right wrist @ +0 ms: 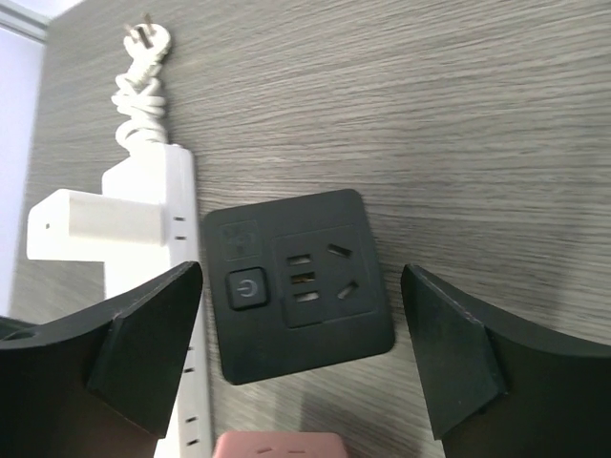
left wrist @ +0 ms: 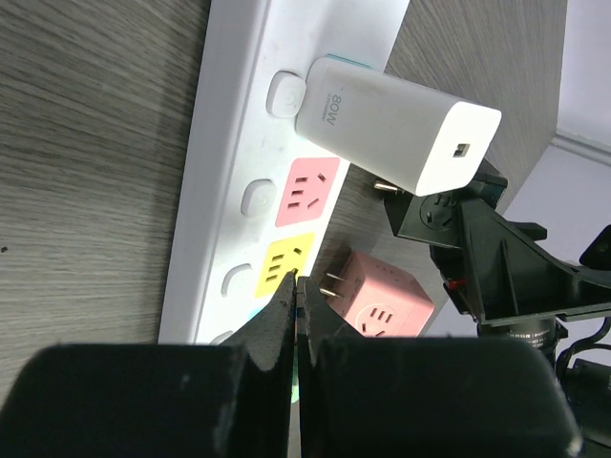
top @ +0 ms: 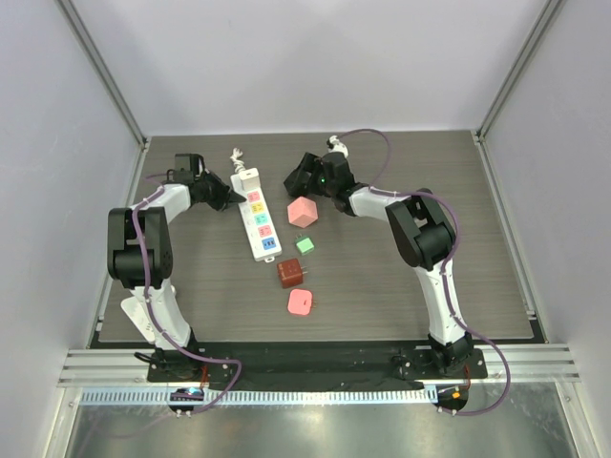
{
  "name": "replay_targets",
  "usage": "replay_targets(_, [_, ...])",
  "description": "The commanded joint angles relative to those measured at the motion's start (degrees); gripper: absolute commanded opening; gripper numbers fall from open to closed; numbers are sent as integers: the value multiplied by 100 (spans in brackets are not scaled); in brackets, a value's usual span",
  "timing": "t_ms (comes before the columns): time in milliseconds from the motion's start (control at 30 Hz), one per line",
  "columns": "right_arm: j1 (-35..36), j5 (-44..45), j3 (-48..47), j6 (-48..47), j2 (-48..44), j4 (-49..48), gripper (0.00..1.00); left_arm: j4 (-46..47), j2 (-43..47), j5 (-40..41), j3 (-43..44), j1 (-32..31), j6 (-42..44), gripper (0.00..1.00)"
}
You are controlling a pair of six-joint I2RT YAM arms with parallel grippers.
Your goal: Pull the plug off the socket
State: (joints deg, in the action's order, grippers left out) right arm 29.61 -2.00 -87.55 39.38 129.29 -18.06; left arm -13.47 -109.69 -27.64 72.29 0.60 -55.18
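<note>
Worktop (top: 401,286): socket (top: 258,221), white strip with pink, yellow, green and blue outlets, lies left of centre, white charger (left wrist: 401,124) marked "80W" seated at its far end. Left gripper (left wrist: 296,286) pressed together, empty, by the yellow outlet; right gripper (right wrist: 301,277) spread apart astride a black adapter (right wrist: 286,343) lying beside the strip.

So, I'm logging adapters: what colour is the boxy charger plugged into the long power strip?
White; the boxy plastic charger shows best in the left wrist view.
</note>
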Motion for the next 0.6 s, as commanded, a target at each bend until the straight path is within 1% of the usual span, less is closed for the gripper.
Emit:
replay_targets(0, [-16,365,-210,-395,-334,31,91,187,-26,-172,-31,-7,-46,0])
replay_targets(67, [-16,524,-236,-588,-431,154,93,205,-26,-172,-40,-7,-63,0])
replay_targets(133, [1,683,-237,-755,-519,303,98,248,-44,-207,-49,-7,-81,0])
replay_targets(167, [27,910,-245,-860,-563,347,100,266,-44,-224,-66,-7,-107,0])
replay_targets(233, [54,1104,-228,-1168,-704,487,100,345,-52,-286,-92,-7,-168,0])
replay_targets(400, [159,1614,-219,-1581,-941,594,100,495,-44,-356,-189,-7,-300,0])
replay_targets(567, [326,1729,-385,-1933,-1099,629,100,592,-44,-453,-224,-7,-406,0])
